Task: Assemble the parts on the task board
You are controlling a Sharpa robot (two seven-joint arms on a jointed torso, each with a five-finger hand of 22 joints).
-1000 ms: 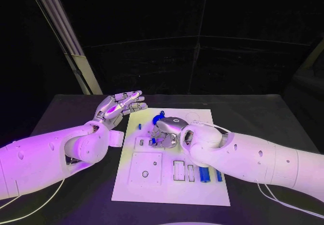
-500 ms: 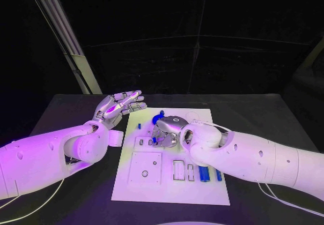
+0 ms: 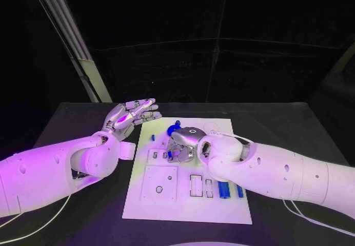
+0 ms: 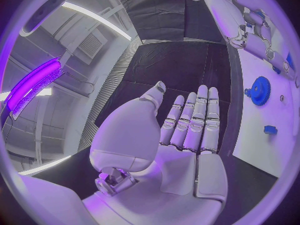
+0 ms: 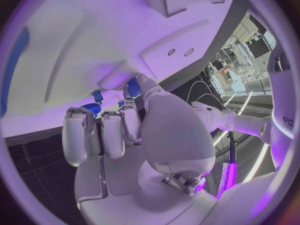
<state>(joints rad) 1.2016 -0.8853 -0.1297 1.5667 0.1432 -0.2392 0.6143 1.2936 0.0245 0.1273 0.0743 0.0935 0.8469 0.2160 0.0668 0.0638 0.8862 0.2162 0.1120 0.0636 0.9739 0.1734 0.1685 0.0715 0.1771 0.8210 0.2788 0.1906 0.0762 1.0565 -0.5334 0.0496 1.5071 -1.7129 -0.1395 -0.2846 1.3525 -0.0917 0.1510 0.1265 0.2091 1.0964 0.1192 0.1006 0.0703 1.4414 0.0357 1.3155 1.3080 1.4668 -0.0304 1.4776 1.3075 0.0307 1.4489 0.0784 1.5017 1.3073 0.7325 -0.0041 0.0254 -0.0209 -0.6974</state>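
— Left hand (image 3: 132, 115)?
— Off the task board's (image 3: 189, 205) far-left edge, over bare worktop (image 3: 296, 128), fingers (image 4: 194, 120) straight, apart, holding nothing.
— Right hand (image 3: 182, 145)?
— Over board's middle, fingers (image 5: 103, 135) curled round a blue part (image 5: 133, 87).

My right hand (image 3: 186, 142) covers the board's (image 3: 185, 205) middle; whether my curled fingers (image 5: 103, 132) grip the small blue piece (image 5: 133, 87) is unclear.

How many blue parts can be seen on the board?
At least 5: gear far side, small piece left, two bars near right, one under the right robot hand. More may be hidden.
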